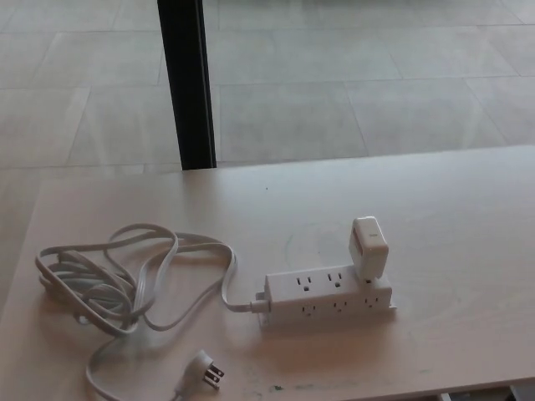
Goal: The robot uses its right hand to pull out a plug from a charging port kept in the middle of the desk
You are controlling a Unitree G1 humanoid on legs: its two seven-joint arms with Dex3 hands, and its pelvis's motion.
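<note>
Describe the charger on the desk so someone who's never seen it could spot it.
On the pale desk lies a white power strip, its coiled cord trailing to the left. The charger is the white block standing at the strip's right end, the only thing plugged into it.

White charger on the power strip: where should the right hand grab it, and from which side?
Grip the white charger by its upper body, on its two broad flat faces, coming from above on the right. It stands tilted out of the right end of the power strip, free all round, so pulling along its tilt seems best.
</note>
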